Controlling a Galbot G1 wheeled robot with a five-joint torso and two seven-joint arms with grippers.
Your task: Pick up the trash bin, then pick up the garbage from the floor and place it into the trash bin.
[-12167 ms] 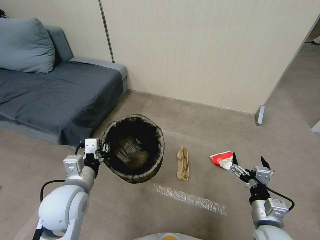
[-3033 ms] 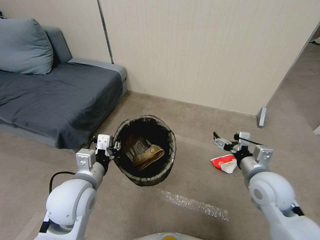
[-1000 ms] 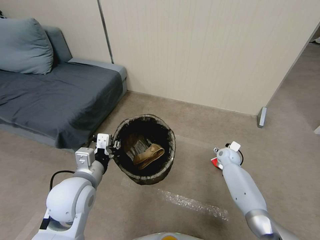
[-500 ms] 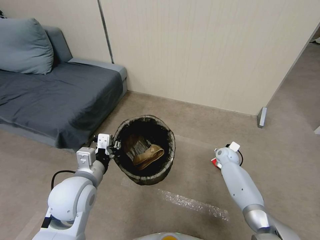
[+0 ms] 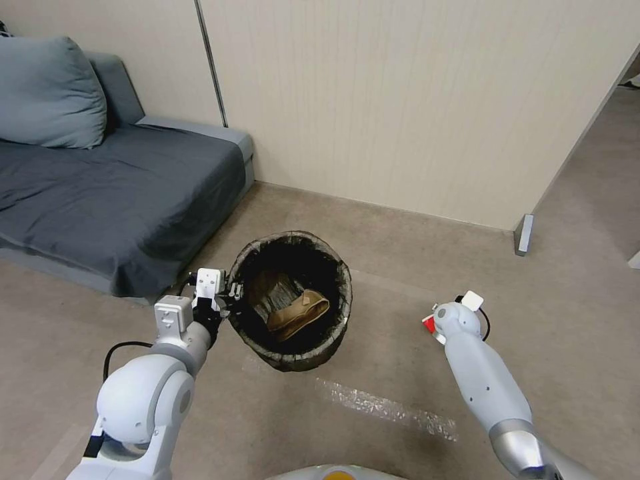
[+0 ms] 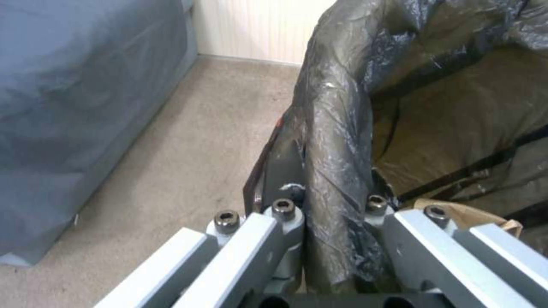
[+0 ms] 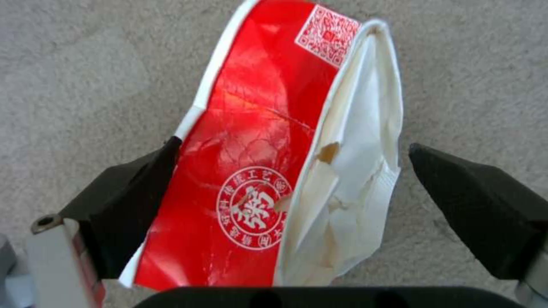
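Red-and-white, the flattened cardboard carton [image 7: 268,171] is lying on the beige carpeted floor [image 5: 400,253], well to the right of the small round trash bin [image 5: 291,300] lined with a dark brown-black plastic bag. The carton is straddled by the right gripper [image 7: 291,201], whose dark fingers [image 7: 131,192] are spread apart: one is touching the red edge, the other is held just clear of the torn white side. The arm has been stretched straight down from above, so that in the head view little more than a red corner of the carton [image 5: 429,325] is left uncovered.

The bin is carried off the floor by the left gripper [image 6: 328,239], which is clamped on the bag-wrapped rim; one finger [image 6: 285,171] is set outside the wall, the other inside. It is judged that the bin is held mouth-up and near the carton so that the carry will be short. A crumpled brown paper bag [image 5: 297,317] is already lying inside the bin. The closing of the fingers on the carton is judged to be the step in hand.
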